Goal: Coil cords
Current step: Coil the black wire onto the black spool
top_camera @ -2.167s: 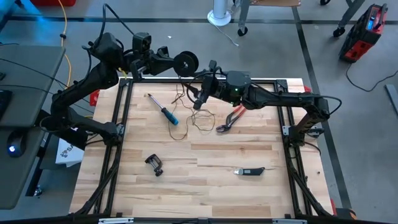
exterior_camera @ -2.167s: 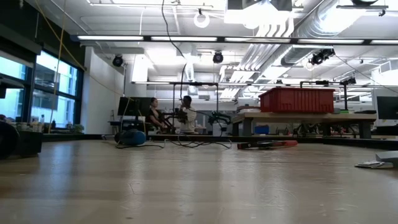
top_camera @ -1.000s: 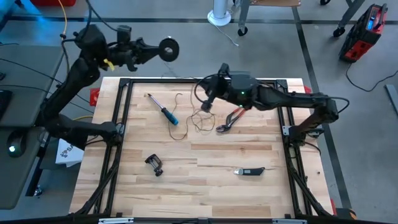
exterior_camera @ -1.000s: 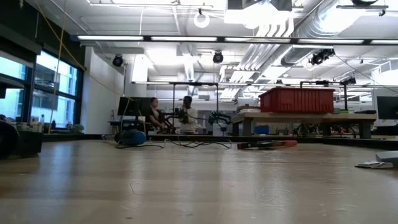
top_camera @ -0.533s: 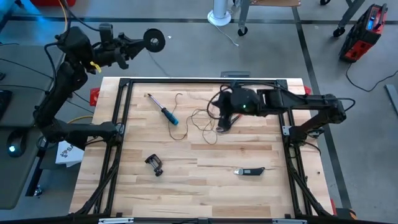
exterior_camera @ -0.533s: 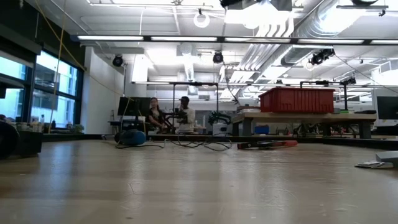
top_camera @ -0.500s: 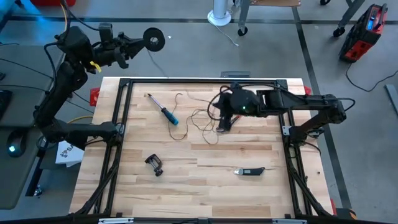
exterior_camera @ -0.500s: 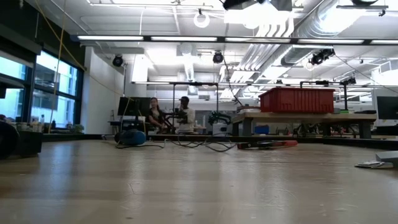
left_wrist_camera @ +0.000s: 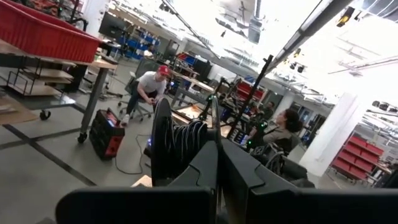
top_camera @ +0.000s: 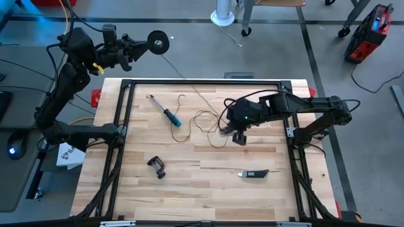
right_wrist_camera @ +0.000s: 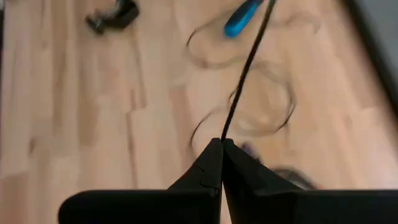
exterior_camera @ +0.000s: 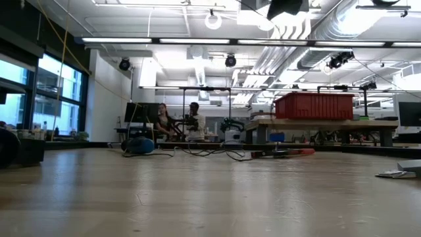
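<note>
- A wooden table [top_camera: 252,195] stands on a grey workshop floor; a screwdriver [top_camera: 165,111], a clamp [top_camera: 156,166] and a dark tool [top_camera: 254,173] lie on it.
- The left gripper [top_camera: 140,45], raised beyond the table's far left corner, is clamped on the black reel [top_camera: 158,42].
- The right gripper [top_camera: 239,137], well above the table's middle, pinches the thin cord [right_wrist_camera: 249,65] between closed fingers.
- The cord runs taut from the reel to the right gripper.

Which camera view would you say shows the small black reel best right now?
The high view: the reel shows whole, held by the left gripper beyond the table. The left wrist view shows it edge-on; the other views miss it.
</note>
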